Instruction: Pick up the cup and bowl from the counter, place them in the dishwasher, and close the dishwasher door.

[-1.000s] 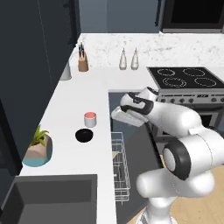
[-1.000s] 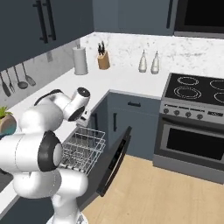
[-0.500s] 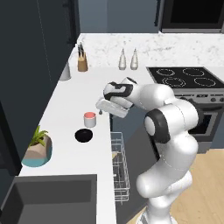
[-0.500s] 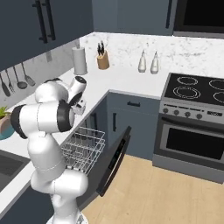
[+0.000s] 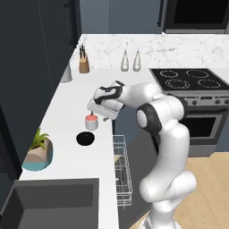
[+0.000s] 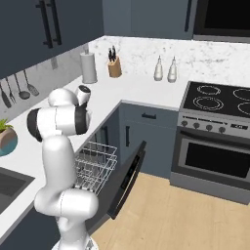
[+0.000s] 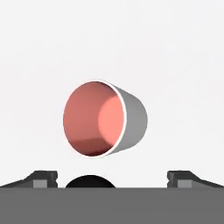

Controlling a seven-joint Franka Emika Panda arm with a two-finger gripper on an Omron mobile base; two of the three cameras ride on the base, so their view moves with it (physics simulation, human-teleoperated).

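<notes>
Left base view: cup (image 5: 91, 122), short, pale grey sides, red top, upright on the white counter (image 5: 67, 112); bowl (image 5: 85, 138), glossy black and shallow, just beside it at 7 o'clock. Gripper (image 5: 95, 111) directly over the cup, apart from it; half a second before, farther toward 3 o'clock, beyond the counter edge. Wire rack of the dishwasher (image 5: 121, 172) pulled out at 5 o'clock from the cup.

Right base view: arm folded over the counter (image 6: 132, 90), elbow swung further right than before. Dishwasher door (image 6: 128, 177) hanging open, dark blue-grey, beside the white rack. Cup and bowl hidden behind the arm.

Hand view: cup (image 7: 105, 119) centred, red inside facing the camera, grey wall at 3 o'clock. Fingertips (image 7: 43, 178) spread wide, holding nothing, the cup at 12 o'clock from the gap between them, untouched. Bowl (image 7: 90, 181) a black sliver at 6 o'clock from the cup.
</notes>
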